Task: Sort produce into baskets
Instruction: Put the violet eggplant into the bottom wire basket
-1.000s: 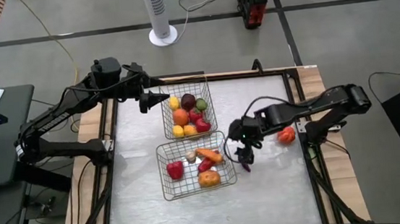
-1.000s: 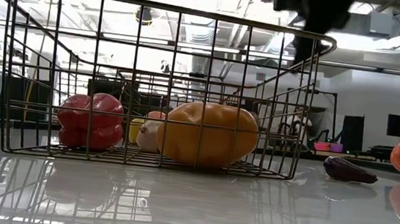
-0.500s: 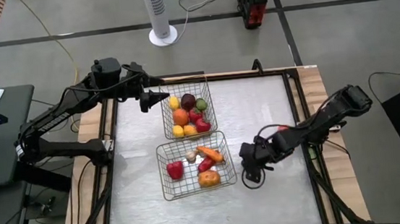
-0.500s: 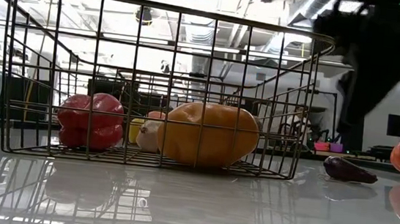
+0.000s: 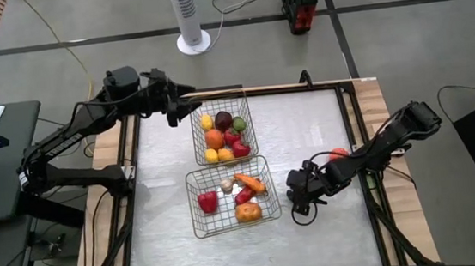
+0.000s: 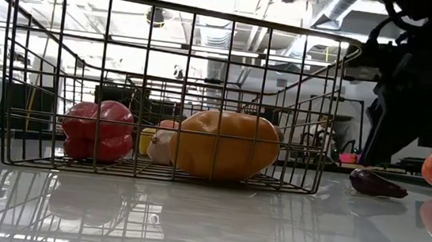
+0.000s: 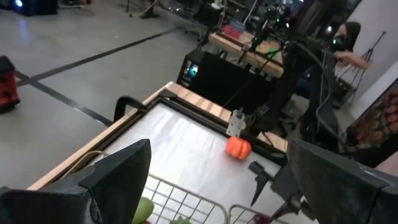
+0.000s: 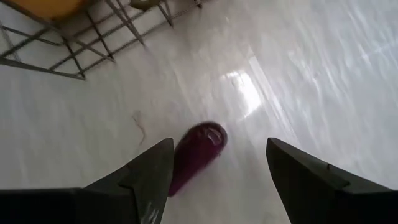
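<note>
Two wire baskets stand mid-table, the far basket (image 5: 223, 134) and the near basket (image 5: 230, 198), both holding produce. A small dark purple piece (image 8: 198, 155) lies on the table right of the near basket, also seen in the low view (image 6: 377, 183). My right gripper (image 8: 219, 142) hangs open just above it, slanting down, one finger on either side. An orange round piece (image 5: 337, 154) lies on the table behind the right arm. My left gripper (image 5: 190, 105) waits open in the air at the far basket's far-left corner.
The near basket's right wall (image 8: 93, 37) stands close beside the purple piece. In that basket lie a red pepper (image 6: 97, 129) and a big yellow-orange piece (image 6: 226, 144). Bare tabletop (image 5: 333, 237) stretches right of and nearer than the right gripper.
My right gripper has swung from beside the near basket's right wall toward the table's near edge and sunk low over the purple piece, tipping more steeply downward. The purple piece has stayed where it was. My left gripper has tipped slightly in place.
</note>
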`<control>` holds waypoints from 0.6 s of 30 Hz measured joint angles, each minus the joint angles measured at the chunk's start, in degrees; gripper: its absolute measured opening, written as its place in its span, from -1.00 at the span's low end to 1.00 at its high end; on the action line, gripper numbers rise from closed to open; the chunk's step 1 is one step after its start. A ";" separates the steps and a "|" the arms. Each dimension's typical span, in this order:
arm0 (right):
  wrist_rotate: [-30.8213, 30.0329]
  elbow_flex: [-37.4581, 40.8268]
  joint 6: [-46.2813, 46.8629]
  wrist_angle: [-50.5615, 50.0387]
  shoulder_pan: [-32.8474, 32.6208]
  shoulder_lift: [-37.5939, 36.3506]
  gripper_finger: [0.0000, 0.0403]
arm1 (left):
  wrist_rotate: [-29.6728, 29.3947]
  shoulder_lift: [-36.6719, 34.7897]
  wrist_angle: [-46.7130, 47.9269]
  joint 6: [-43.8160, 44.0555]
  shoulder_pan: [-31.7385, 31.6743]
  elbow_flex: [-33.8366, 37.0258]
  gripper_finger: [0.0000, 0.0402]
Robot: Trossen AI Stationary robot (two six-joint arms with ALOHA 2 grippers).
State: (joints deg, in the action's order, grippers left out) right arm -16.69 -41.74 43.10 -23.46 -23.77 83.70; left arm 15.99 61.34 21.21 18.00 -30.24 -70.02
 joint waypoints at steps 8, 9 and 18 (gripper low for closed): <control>-0.50 2.71 -2.79 4.89 0.00 0.02 0.40 | -0.11 0.00 -1.27 4.72 0.00 0.00 0.81; -0.59 2.71 -3.84 4.99 0.00 0.02 0.40 | 0.04 0.00 -1.23 5.25 0.00 0.00 0.81; -0.43 2.69 -9.12 7.78 -0.02 2.82 0.40 | 0.11 0.00 -1.42 5.91 0.00 0.00 0.81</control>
State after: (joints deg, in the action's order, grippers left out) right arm -17.12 -39.05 33.98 -15.68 -23.79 86.52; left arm 16.10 61.34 19.79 23.91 -30.24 -70.02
